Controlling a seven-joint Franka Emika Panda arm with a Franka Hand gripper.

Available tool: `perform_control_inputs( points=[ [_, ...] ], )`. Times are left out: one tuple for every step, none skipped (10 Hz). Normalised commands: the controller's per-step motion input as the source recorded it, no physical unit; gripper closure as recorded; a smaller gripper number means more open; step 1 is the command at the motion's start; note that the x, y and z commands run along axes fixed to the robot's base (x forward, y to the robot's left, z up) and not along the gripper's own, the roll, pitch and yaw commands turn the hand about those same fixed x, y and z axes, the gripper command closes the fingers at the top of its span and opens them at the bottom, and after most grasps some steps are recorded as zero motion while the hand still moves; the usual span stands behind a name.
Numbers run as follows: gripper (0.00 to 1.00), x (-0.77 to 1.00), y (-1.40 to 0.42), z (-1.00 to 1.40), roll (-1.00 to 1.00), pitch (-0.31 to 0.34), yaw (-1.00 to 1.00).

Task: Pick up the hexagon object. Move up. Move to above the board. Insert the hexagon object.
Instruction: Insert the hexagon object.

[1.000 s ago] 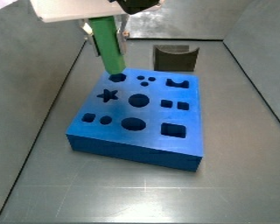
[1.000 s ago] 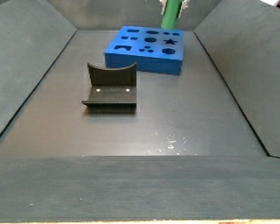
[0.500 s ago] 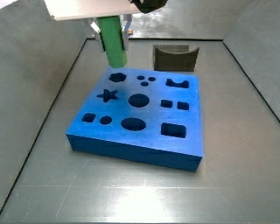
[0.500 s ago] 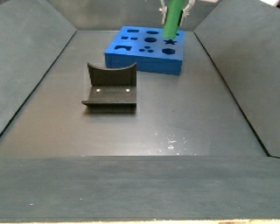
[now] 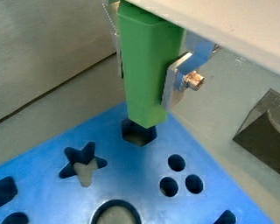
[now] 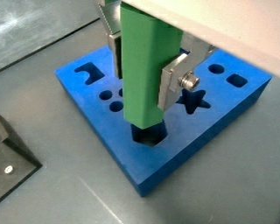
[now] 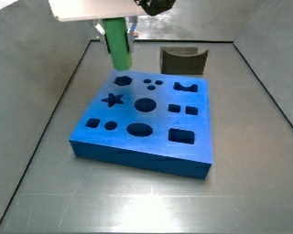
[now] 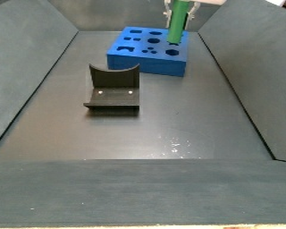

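The hexagon object is a tall bright green peg, held upright in my gripper. The silver fingers are shut on its upper part; this also shows in a wrist view. The peg's lower end hangs right over the dark hexagon hole at a corner of the blue board, a little above the hole's mouth. In both side views the peg stands over the board's corner by a tray wall. The gripper is above that corner.
The dark fixture stands on the grey tray floor apart from the board, also seen in a side view. The board has star, round and square holes. Sloping tray walls enclose the floor.
The gripper with the peg has shifted over the board's corner, and the peg has gone from tilted to upright. Over the last half second it has barely moved.
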Motion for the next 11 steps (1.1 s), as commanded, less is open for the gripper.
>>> perform_control_inputs(
  points=[
    [1.0,1.0,0.13,-1.0,0.0,0.097,0.0],
    [1.0,1.0,0.0,-1.0,0.0,0.137,0.0],
    [1.0,0.81,0.0,-0.67,0.0,0.583,0.0],
    [1.0,0.15,-0.05,-0.25,0.0,0.0,0.0],
    [1.0,0.24,-0.48,-0.86,0.0,-0.246,0.03],
    [1.0,0.55,-0.69,-1.0,0.0,-0.063,0.05],
    [1.0,0.11,-0.01,-0.08,0.05,0.046,0.0],
    [1.0,0.06,0.0,-0.03,0.0,0.0,0.0],
    [1.0,0.5,0.09,-0.95,-0.04,0.274,0.01],
    [1.0,0.68,0.26,-1.0,-0.01,0.263,0.03],
    [1.0,0.44,0.25,-0.77,0.0,0.457,0.01]
  ],
)
